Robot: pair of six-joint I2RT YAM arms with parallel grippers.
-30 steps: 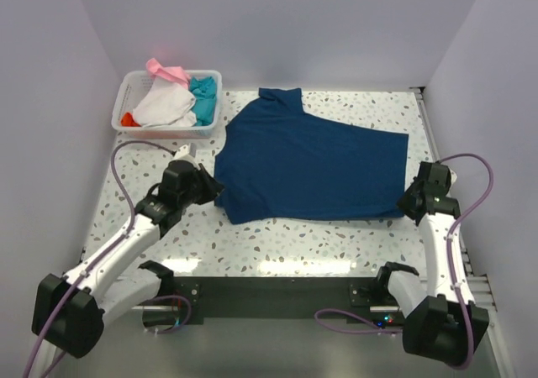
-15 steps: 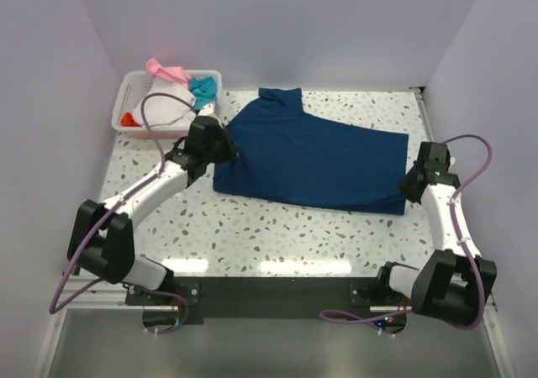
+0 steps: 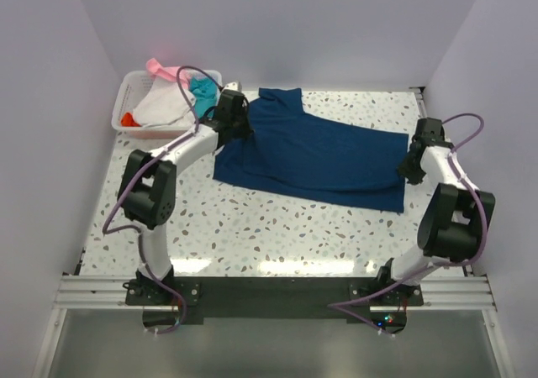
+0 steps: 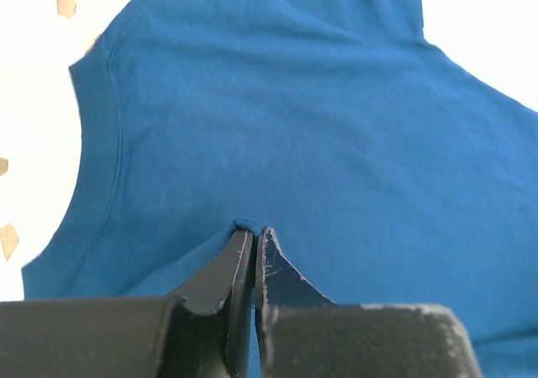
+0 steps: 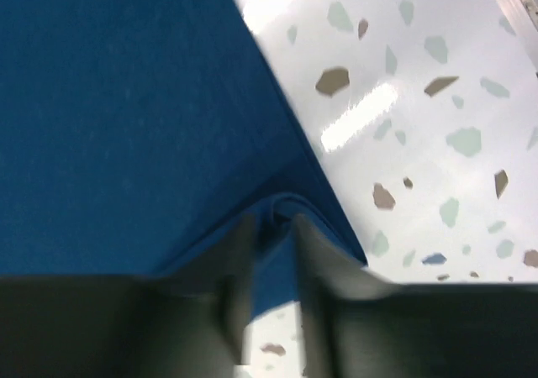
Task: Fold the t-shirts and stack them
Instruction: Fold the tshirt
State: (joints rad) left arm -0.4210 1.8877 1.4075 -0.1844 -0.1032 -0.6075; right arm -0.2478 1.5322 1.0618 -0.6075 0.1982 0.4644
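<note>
The dark navy-blue t-shirt [image 3: 313, 155] lies plain side up across the speckled table, its near part folded toward the back. My left gripper [image 3: 238, 128] is shut on a pinch of its cloth near the collar; the wrist view shows the pinch [image 4: 250, 224] between the closed jaws, collar band [image 4: 99, 134] to the left. My right gripper [image 3: 409, 164] is opening at the shirt's right edge, a fold of cloth [image 5: 282, 210] between its fingers. White [image 3: 164, 107], teal [image 3: 202, 88], pink [image 3: 164, 69] and orange-red [image 3: 127, 119] tees sit bunched in the basket.
The white plastic basket [image 3: 150, 128] stands at the back left corner, just left of my left gripper. Purple-grey walls close in the table on three sides. A metal rail [image 3: 426, 109] runs along the right edge.
Both grippers have moved toward the back of the table, carrying the shirt's near edge over itself. The shirt now looks narrower front to back.
</note>
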